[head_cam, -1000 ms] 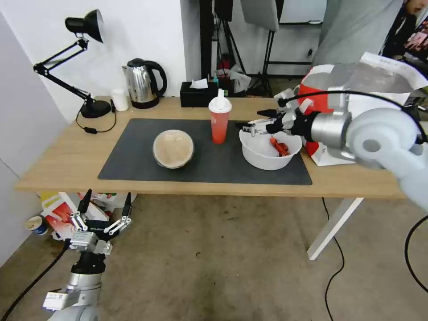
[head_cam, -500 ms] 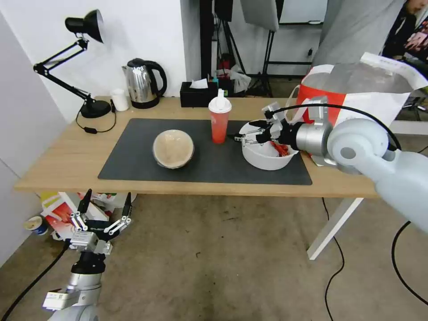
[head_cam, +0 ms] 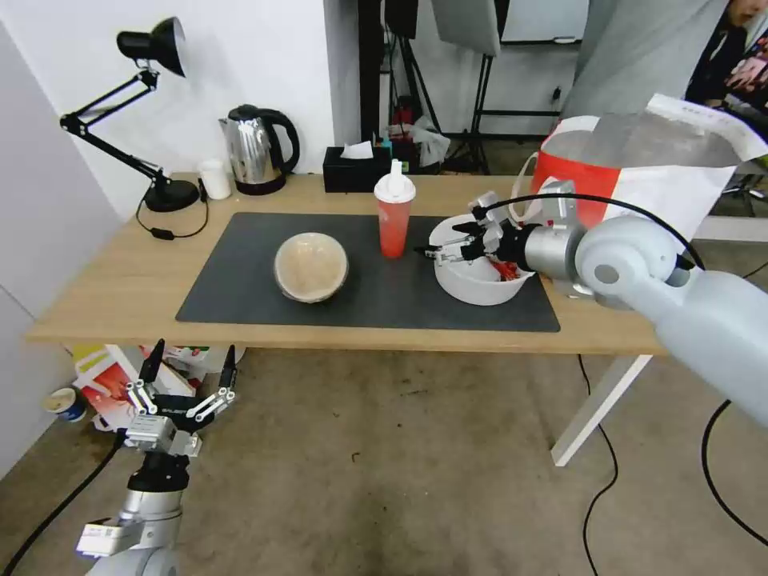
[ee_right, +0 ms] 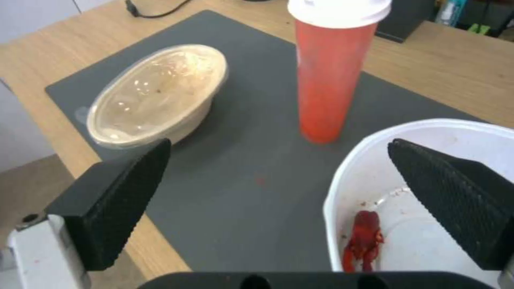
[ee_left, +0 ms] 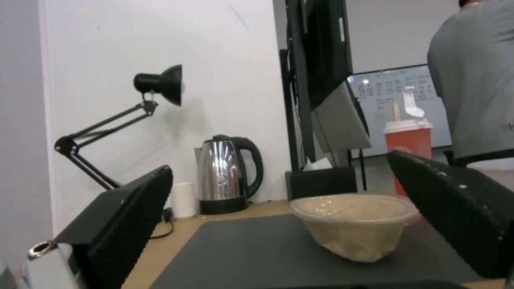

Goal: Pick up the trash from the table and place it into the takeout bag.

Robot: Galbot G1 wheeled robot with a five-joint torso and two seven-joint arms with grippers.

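The right gripper [head_cam: 444, 245] hangs over the near-left rim of the white plastic bowl [head_cam: 478, 284], its black, cross-hatched fingers [ee_right: 115, 200] spread wide and holding nothing; one sits over the bowl's hollow, the other over the mat outside it. The bowl is smooth, round and thin-walled, with glossy red food scraps [ee_right: 364, 243] lying on its bottom. It stands on the matte dark grey mat [head_cam: 240, 280], a flat rectangle on the light wood-grain surface [head_cam: 104, 280].

Just beside the bowl stands the drink cup [head_cam: 394, 212], a tall translucent red cylinder capped by a white spouted lid. Farther along the mat sits the beige takeout bowl [head_cam: 310, 266], round and tapered, under a clear, shiny domed lid.

The takeout bag [head_cam: 640, 172], boxy, white with red patches and a dull silvery lining, stands open at the surface's right end, behind the right arm.

The left gripper [head_cam: 188, 384] waits low before the surface, above the floor, its textured fingers [ee_left: 123, 228] wide apart and empty.
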